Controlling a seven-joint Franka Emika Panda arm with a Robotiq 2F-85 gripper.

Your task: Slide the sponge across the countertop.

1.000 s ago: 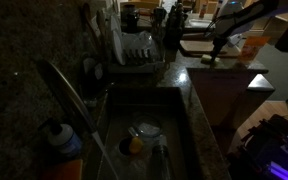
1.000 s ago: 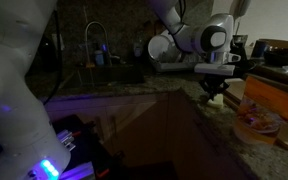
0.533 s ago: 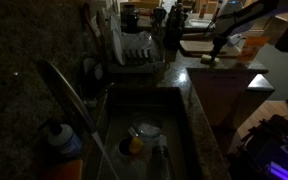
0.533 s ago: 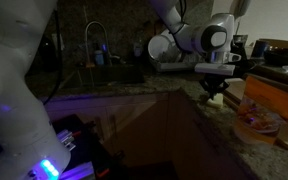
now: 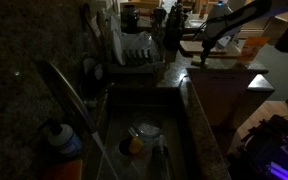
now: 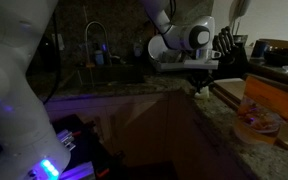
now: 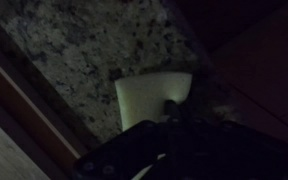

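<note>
Sponge (image 7: 151, 98) sits mid-frame in the wrist view, flat on the speckled stone table (image 7: 84, 40), pale yellow-green, long side roughly level with the frame. The dark tool body fills the bottom of that frame, and one dark finger overlaps the sponge's lower right edge. Jaws: can't tell whether they are clamped on the sponge, pressing on top of it or only touching it. The view is too dark and most of the tool is cut off.

Arm (image 6: 179, 40) reaches in from the upper middle of an exterior view with the wrist pointed straight down at the slab. Likely reason: a low vertical pose puts downward pressure on the pad, so it drags across the stone instead of lifting.

The sponge lies close to the table's straight edge; a lighter band (image 7: 24, 110) runs diagonally at lower left of the wrist view, probably the tan board's edge. Risk: a push toward the table's edge sends the sponge off.

The surface is glossy granite, so the pad should slide with little grip.

The room is very dim. Sunken sink (image 5: 144, 120) takes lower centre, faucet (image 5: 69, 90) arcs at left, dish rack (image 5: 134, 48) sits at upper centre. A tan board (image 6: 234, 93) lies at right, near the tool.
</note>
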